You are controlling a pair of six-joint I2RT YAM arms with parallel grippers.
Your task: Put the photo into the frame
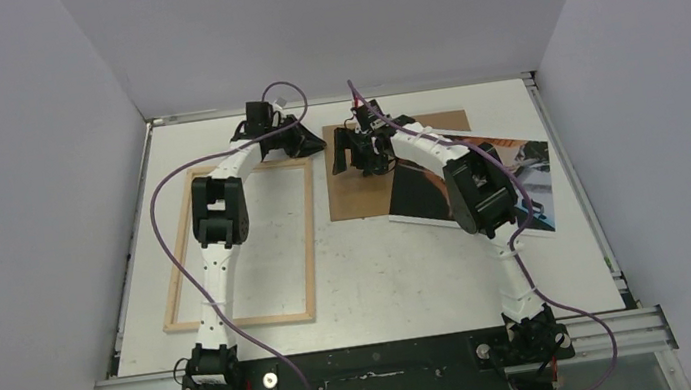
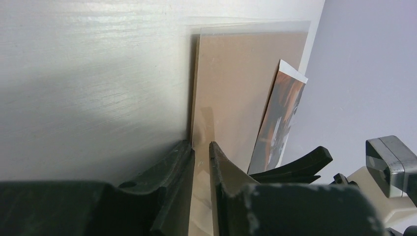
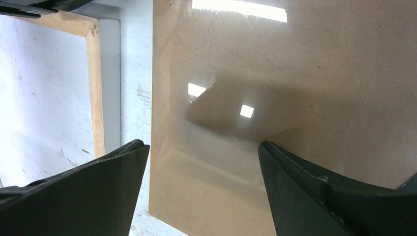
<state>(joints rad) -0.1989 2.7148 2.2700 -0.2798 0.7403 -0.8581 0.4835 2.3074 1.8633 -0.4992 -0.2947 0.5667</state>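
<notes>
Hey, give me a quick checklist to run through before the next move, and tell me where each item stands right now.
1. Frame lying flat, bare wood side up: ok.
2. Left gripper has a firm pinch: cannot tell. Its jaws are narrowed at the edge where the clear sheet lies on the backing board.
3. Right gripper open and holding nothing, above the board: ok.
4. Photo clear of the board: not ok, it overlaps the board's corner.
5. Photo in the frame: not ok, it lies well off to the right of it.
</notes>
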